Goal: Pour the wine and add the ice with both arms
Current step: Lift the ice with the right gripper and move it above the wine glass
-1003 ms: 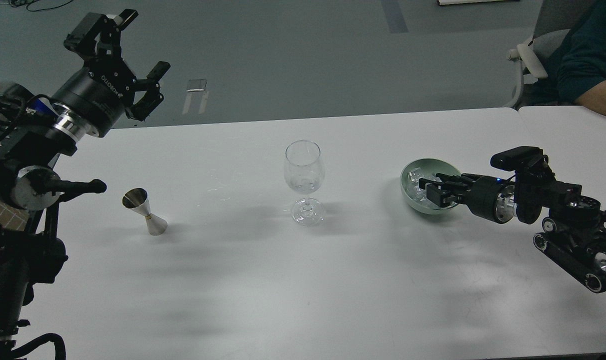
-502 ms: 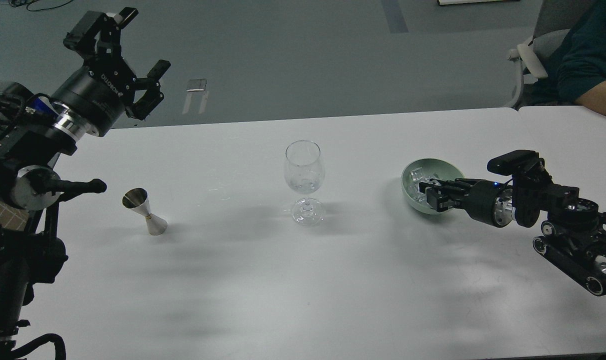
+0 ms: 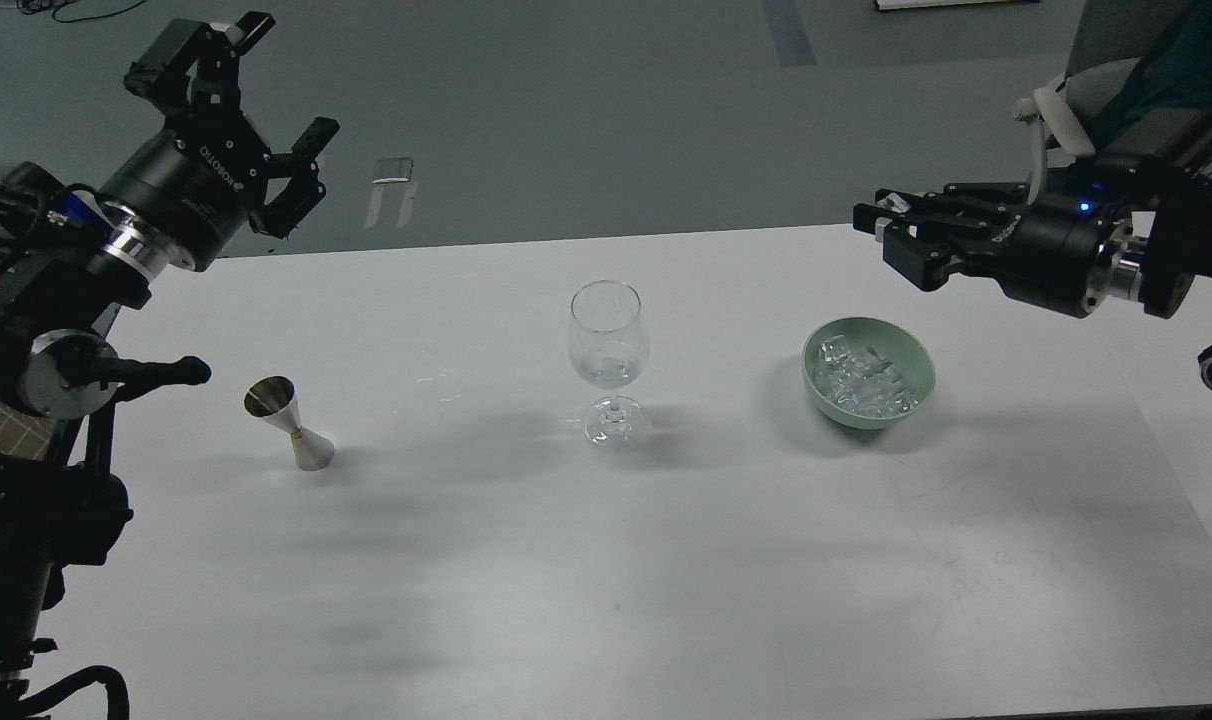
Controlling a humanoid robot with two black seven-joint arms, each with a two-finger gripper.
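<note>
where glassy ice [image 3: 866,380] (cubed) glints

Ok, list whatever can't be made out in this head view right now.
- Right gripper: dark and seen side-on; whether it pinches an ice cube can't be told.
- Wine glass: clear glass; any liquid or ice inside is too faint to confirm.
- Ice in the green bowl: cubes blend together, so no count.
- Person: cut off by the right edge.
</note>
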